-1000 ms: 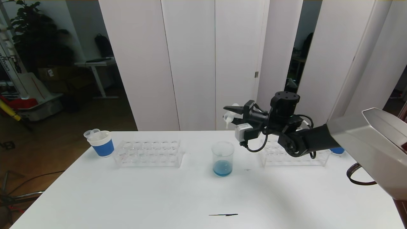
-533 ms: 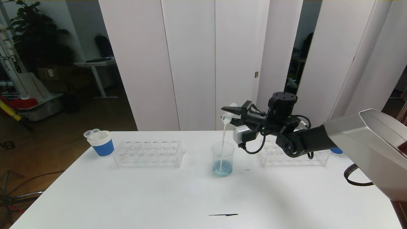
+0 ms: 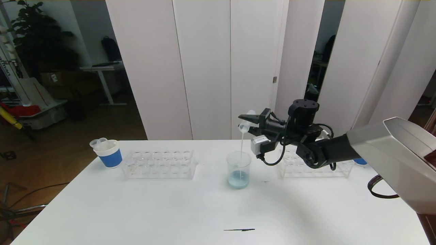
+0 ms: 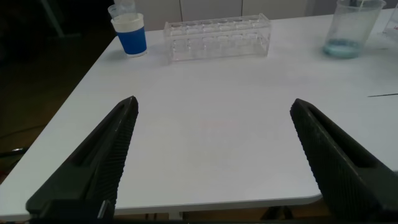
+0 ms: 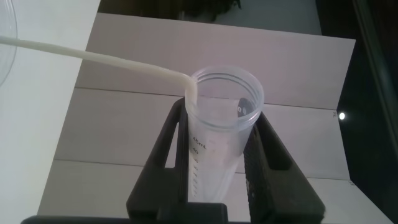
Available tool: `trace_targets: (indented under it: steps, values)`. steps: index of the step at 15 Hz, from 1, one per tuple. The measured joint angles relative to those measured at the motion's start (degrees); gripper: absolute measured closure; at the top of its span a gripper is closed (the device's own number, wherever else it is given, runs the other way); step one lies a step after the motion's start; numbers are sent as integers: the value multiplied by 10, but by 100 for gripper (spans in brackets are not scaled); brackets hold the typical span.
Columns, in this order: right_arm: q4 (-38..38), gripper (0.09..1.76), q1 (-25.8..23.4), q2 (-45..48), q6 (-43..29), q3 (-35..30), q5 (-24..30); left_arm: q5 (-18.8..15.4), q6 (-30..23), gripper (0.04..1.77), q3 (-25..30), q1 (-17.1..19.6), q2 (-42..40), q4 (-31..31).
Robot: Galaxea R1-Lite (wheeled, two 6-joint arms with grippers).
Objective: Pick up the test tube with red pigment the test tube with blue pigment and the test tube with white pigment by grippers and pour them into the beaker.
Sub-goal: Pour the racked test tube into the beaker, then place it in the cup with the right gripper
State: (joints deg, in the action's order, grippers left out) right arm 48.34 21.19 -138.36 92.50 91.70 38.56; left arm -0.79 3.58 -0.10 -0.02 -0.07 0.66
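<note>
The table [image 3: 136,211] is seen from above and behind by the head camera. It is skimmed low from its near edge by the left wrist camera — both show the beaker [image 3: 238,169]. The right wrist camera is pressed close to its tube [image 5: 217,124].

A white table [image 3: 153,207] fills the lower part of the head view. A white cup with a blue band [image 3: 109,153] stands at its left back corner. Beside it sits a clear tube rack [image 3: 159,164]. Another clear rack [image 3: 316,167] is on the right. A thin dark mark [image 3: 239,230] lies near the bottom middle.
</note>
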Motion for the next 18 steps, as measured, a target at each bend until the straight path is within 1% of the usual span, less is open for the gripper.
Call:
trace_targets:
  steps: [8,18]
  values:
    - [1,127,1,0,32,7,14,0,0,6,0,0,0,0]
    - [11,127,5,-1,36,9,14,0,0,6,0,0,0,0]
